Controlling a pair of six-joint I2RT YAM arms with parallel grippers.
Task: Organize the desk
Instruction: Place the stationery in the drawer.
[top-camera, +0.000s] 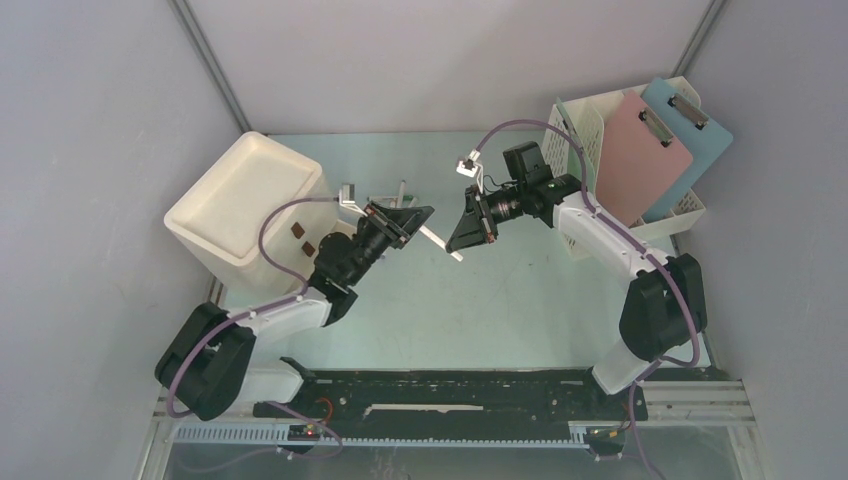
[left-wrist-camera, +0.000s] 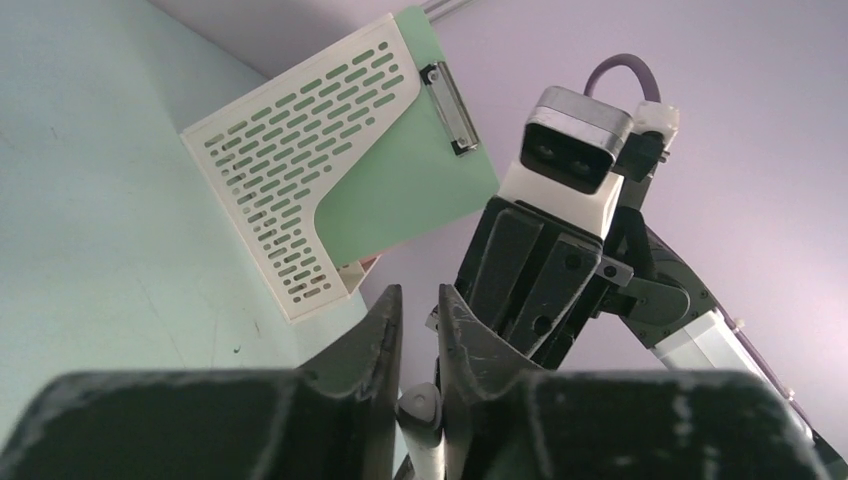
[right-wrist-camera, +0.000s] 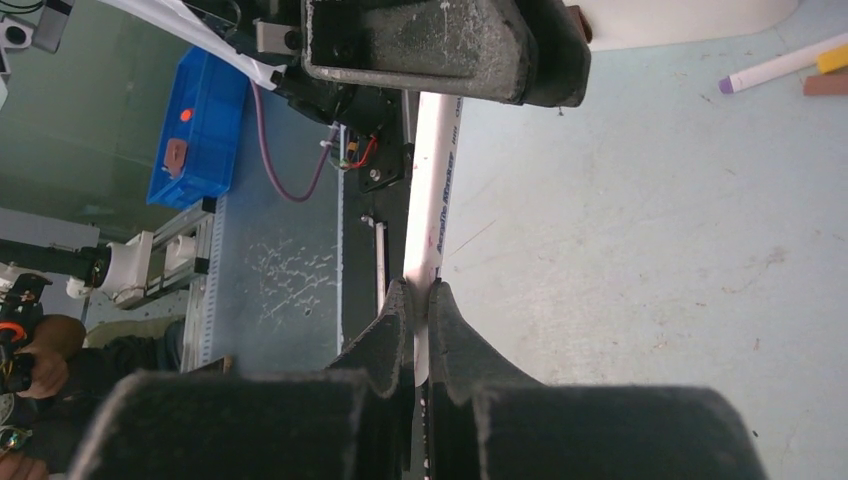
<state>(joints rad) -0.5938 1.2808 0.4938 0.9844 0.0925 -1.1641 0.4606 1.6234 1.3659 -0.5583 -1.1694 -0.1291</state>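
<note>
1. We see the desk spread under both arms, with grey walls on 3 sides and a black rail along its front edge.
2. L gripper is clamped on one end of a white marker, and R gripper is clamped on the other end. The marker hangs tilted in the air over mid-desk, a bit toward the back edge.
3. We judge this a handover, w/ both grips on at once.
4. The bin sits at the back-left corner. The rack w/ clipboards sits at the back-right corner. A purple-tipped pen and small bits lie loose on the desk near the bin.
5. Risk: if the arms pull apart w/o one letting go, the two firm grips fight each other, and the marker may twist or pop out.
6. Risk: if both let go together, the marker drops and, being round, may roll, perhaps to the front edge.
7. Risk: R's hold looks close to the marker's end. Once R releases, the long free part could swing down and slip through L's pads.
8. Risk: the two sets of fingers are near each other. A push along the barrel could knock them together.
9. We can't tell yet whether the marker is meant for the bin or elsewhere, so a wrong drop-off is possible too.
</note>
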